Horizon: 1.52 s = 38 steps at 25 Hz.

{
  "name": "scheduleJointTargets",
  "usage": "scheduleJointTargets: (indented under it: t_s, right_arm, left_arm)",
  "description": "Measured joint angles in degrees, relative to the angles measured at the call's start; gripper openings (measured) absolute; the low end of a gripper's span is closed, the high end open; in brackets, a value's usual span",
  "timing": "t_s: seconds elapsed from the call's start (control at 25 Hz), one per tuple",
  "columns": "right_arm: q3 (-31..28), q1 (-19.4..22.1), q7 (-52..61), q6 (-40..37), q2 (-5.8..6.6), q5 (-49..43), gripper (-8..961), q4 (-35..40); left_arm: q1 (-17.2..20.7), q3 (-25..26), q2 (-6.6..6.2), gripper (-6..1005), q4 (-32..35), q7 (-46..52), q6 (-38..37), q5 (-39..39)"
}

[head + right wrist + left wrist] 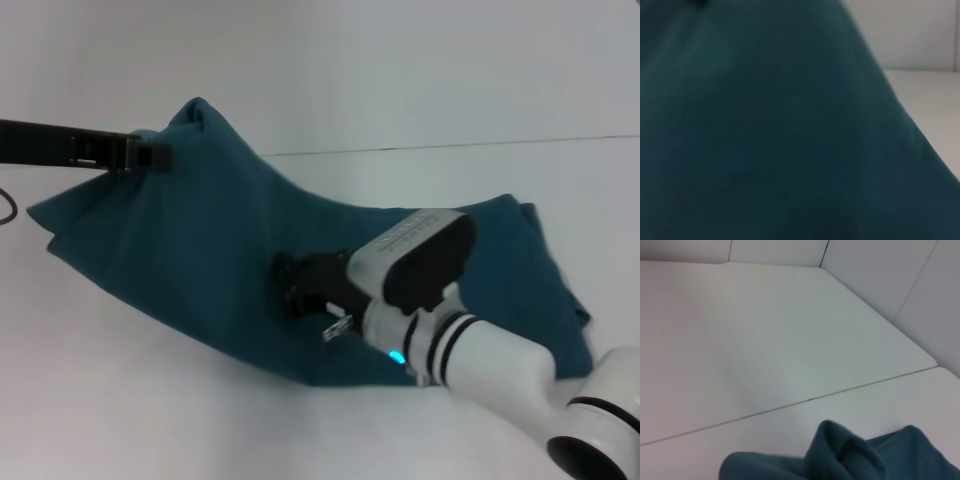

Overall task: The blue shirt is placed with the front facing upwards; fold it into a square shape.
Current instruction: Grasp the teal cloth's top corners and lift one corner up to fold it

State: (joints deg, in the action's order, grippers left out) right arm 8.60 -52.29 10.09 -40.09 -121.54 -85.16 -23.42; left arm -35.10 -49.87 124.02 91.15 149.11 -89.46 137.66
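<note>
The table [420,90] is a broad white surface with a thin seam running across it, seen in the head view and again in the left wrist view [790,340]. On it lies the shirt [200,260], a dark teal-blue mass spread from the left side to the right, plain side showing, with no lettering visible. Its far left corner is lifted into a peak, and the cloth slopes down from there to a flat, layered part at the right. The right wrist view is almost filled by the shirt [765,130], with table beyond; the left wrist view shows a crumpled fold of it [850,455] at the near edge. The right gripper [295,285] is low on the middle of the shirt, its dark jaws closed on a fold of cloth. The left gripper [150,155] reaches in from the left and pinches the raised corner.
</note>
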Motion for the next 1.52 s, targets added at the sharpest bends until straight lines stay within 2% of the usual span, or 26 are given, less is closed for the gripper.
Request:
scheduleJointTargets:
  t_s: [0.12,0.28,0.36,0.48,0.64,0.72,0.88,1.08,1.4,1.52]
  right_arm:
    - [-4.7,0.1,0.0,2.3,-0.01,-5.8,9,-1.0]
    - [-7.4,1.1,0.3,2.1,0.22,-11.4,10,-2.5]
    - [-9.0,3.5,0.1,-0.1,0.48,-12.1,10,-2.9]
    - [-12.9,9.3,0.2,-5.5,1.05,-12.3,9,-2.4]
    - [-16.4,12.4,0.9,-6.5,1.16,-12.3,9,-1.8]
    - [-16.4,11.5,0.9,-5.1,0.84,-12.3,9,-1.8]
    - [-16.8,7.2,0.8,1.5,0.16,-12.4,10,-2.7]
    - [-16.3,3.2,0.8,5.8,0.0,-13.4,10,-4.7]
    - [-17.4,-0.1,1.3,11.2,0.0,-16.7,10,-7.3]
    - [-17.6,0.8,1.2,9.5,0.28,-16.8,10,-7.7]
  left_arm:
    - [0.4,-0.2,-0.01,82,1.0,0.3,-0.6,-0.5]
    - [1.2,-0.3,-0.01,82,2.2,0.5,-1.2,-2.6]
    - [1.3,-0.3,-0.02,82,2.5,0.5,-1.3,-2.9]
    - [1.4,-0.3,-0.01,83,2.6,0.5,-1.7,-3.1]
    - [1.4,-0.5,0.02,83,2.4,0.6,-1.7,-3.1]
    - [1.4,-0.5,0.07,83,2.6,0.7,-1.8,-3.1]
    - [1.4,-0.6,0.08,82,2.8,0.8,-1.8,-3.2]
    - [1.5,-0.6,0.08,82,2.8,0.8,-1.7,-3.6]
    - [2.1,-0.6,-0.01,83,3.4,0.8,-1.3,-4.9]
    - [2.1,-0.6,-0.01,83,3.3,0.8,-1.1,-4.9]
